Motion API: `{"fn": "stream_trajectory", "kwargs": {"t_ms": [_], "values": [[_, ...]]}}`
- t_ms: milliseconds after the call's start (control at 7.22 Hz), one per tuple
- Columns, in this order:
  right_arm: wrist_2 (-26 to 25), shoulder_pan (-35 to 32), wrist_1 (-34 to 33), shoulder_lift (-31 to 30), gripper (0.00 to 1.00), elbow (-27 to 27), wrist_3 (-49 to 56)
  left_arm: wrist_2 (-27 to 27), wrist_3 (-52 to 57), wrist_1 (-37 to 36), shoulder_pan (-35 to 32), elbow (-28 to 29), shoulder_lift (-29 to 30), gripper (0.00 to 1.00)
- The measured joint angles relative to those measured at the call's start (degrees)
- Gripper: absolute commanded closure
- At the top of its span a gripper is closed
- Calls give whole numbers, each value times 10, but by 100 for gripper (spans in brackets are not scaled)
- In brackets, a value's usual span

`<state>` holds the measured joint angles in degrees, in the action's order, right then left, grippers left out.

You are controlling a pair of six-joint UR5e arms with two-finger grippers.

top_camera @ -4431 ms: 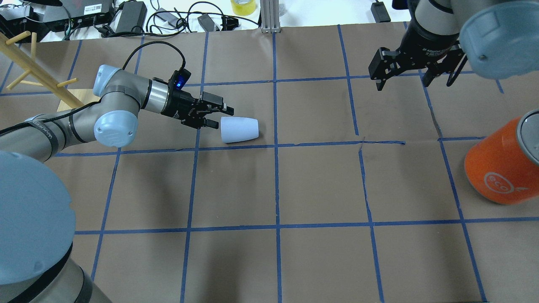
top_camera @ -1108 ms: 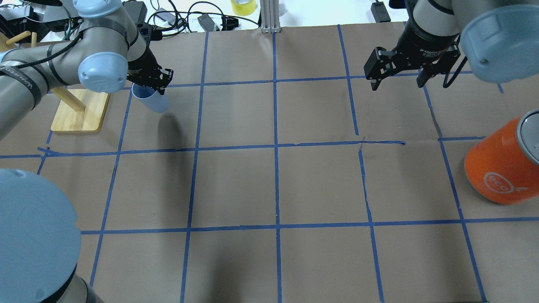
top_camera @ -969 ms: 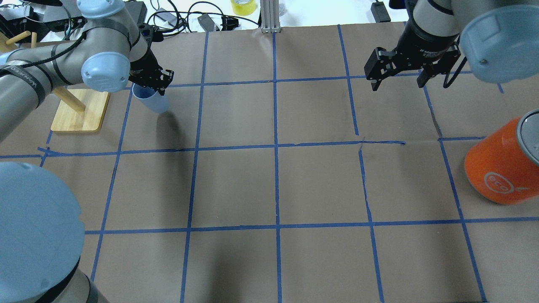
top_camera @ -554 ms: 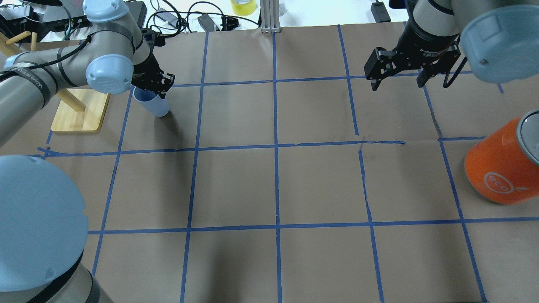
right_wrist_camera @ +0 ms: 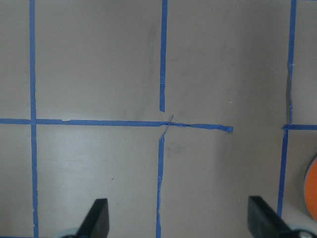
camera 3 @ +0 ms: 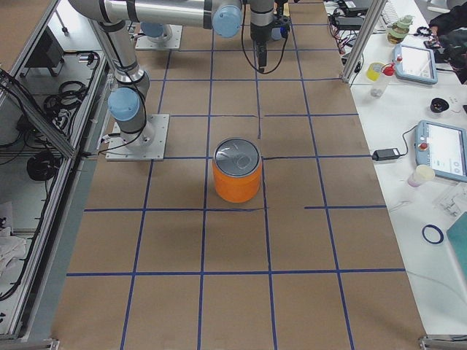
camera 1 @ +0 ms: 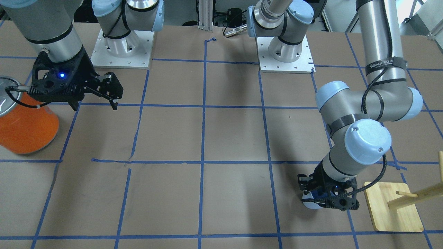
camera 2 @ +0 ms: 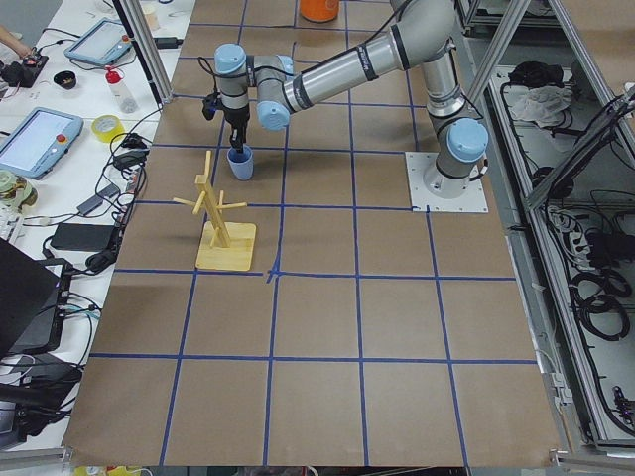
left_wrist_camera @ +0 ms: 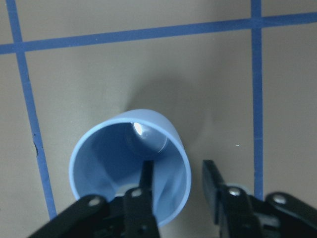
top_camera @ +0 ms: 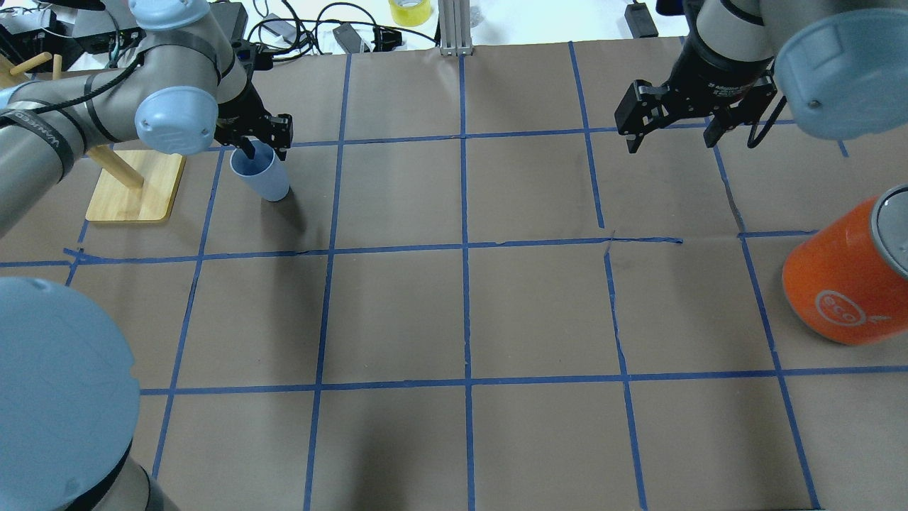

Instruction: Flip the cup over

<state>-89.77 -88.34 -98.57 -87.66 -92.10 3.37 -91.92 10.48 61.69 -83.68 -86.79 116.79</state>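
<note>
The cup (top_camera: 264,175) is a pale blue tumbler standing upright, mouth up, on the brown paper at the far left. It also shows in the left wrist view (left_wrist_camera: 106,158), the front view (camera 1: 309,204) and the left side view (camera 2: 240,165). My left gripper (top_camera: 264,147) points down over its rim and is open. One finger (left_wrist_camera: 146,181) is inside the cup and the other (left_wrist_camera: 212,183) is outside, with a gap to the wall. My right gripper (top_camera: 670,137) hangs open and empty at the far right, well away; its fingers (right_wrist_camera: 98,218) are spread wide.
A wooden peg rack on a board (top_camera: 135,186) stands just left of the cup. A large orange can (top_camera: 844,284) with a silver top stands at the right edge. Cables and adapters (top_camera: 284,32) lie beyond the paper's far edge.
The cup lay on its side mid-table; my left gripper carried it to the far left. In the last second it lowered the cup upright onto the paper and opened its jaws.
</note>
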Motion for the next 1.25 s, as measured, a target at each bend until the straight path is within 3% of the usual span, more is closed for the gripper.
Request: {"fn": "stream_trajectory", "kwargs": {"t_ms": [831, 1246], "values": [[-3, 3, 0, 0, 0, 0, -2, -13, -73, 231, -68, 22, -197, 4], [-3, 3, 0, -1, 0, 0, -2, -19, -76, 275, -71, 15, -265, 4]]}}
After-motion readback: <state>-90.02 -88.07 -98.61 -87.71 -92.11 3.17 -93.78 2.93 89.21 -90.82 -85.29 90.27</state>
